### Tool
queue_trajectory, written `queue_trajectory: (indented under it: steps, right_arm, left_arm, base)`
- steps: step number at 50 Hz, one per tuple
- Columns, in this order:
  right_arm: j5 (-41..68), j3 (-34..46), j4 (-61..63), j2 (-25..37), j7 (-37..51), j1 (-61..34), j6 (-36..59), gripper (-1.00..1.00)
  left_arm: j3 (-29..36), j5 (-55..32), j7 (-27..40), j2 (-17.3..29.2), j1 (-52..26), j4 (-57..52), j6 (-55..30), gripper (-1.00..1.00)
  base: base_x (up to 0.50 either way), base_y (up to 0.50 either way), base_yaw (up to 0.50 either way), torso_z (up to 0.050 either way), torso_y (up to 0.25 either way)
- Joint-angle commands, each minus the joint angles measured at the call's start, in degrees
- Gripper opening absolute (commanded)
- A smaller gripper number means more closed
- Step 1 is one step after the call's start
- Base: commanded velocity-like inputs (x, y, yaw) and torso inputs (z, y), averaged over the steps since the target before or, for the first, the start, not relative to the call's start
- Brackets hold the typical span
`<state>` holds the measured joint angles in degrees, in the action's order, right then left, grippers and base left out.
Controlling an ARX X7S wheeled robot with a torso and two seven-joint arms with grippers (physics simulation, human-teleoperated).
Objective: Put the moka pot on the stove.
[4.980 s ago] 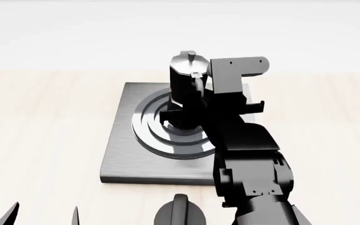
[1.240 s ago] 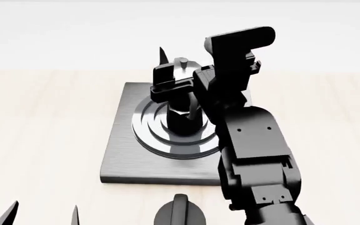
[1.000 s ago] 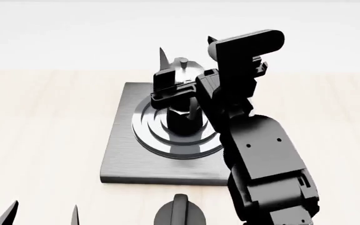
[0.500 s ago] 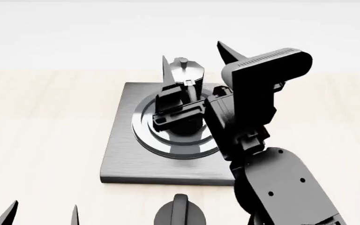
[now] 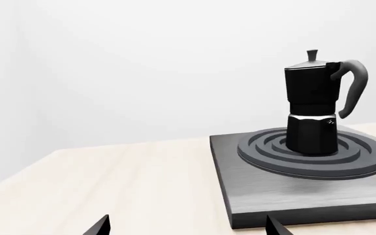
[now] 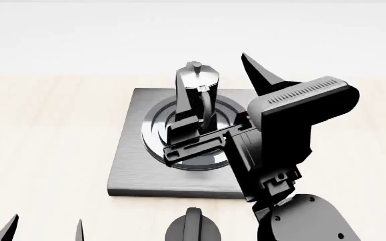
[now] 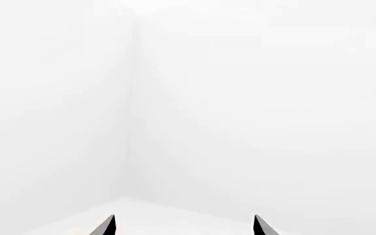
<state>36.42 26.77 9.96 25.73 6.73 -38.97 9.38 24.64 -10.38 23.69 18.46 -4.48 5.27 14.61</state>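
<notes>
Moka pot [image 6: 194,103] upright on the stove [image 6: 134,165], nothing holding it.

One pot, long axis vertical, sitting on the burner rings in the middle of the plate; knob on top. In the head view its curved handle faces the robot, slightly right. One stove, flat on the light wood worktop [image 6: 45,140]. One round black dial knob [image 6: 191,228] sits just off the stove's near edge. Right gripper [image 6: 213,78] is spread wide, raised clear of the pot, fingertips [image 7: 106,226] apart with only white wall between them. Left gripper [image 5: 184,227] is low at the near worktop edge, also spread, well apart from the stove.
</notes>
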Motion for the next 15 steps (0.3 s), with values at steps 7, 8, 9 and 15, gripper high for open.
queue_trajectory:
  steps: [7, 8, 9, 15]
  right_arm:
    - [-1.1, -1.3, 9.5, 3.4, 4.2, 5.3, -0.8, 1.00]
    - [-1.2, -1.3, 10.1, 3.6, 4.6, 5.8, -0.8, 1.00]
    - [-1.0, -1.4, 10.4, 3.6, 4.8, 5.9, -0.8, 1.00]
    - [-0.9, -2.0, 12.8, 4.7, 6.1, 6.8, -0.4, 1.00]
  left_arm:
    - [0.0, -0.3, -0.8, -0.1, -0.1, 0.8, 1.9, 1.00]
    - [0.0, -0.4, -1.0, -0.1, -0.1, 0.7, 1.9, 1.00]
    - [0.1, -0.5, -1.1, -0.1, -0.2, 0.7, 1.9, 1.00]
    - [0.3, -0.6, -1.4, 0.1, -0.2, 0.8, 2.0, 1.00]
  base:
    - [0.00, 0.00, 0.00, 0.000, 0.000]
    - [0.00, 0.00, 0.00, 0.000, 0.000]
    - [0.00, 0.00, 0.00, 0.000, 0.000]
    - [0.00, 0.00, 0.00, 0.000, 0.000]
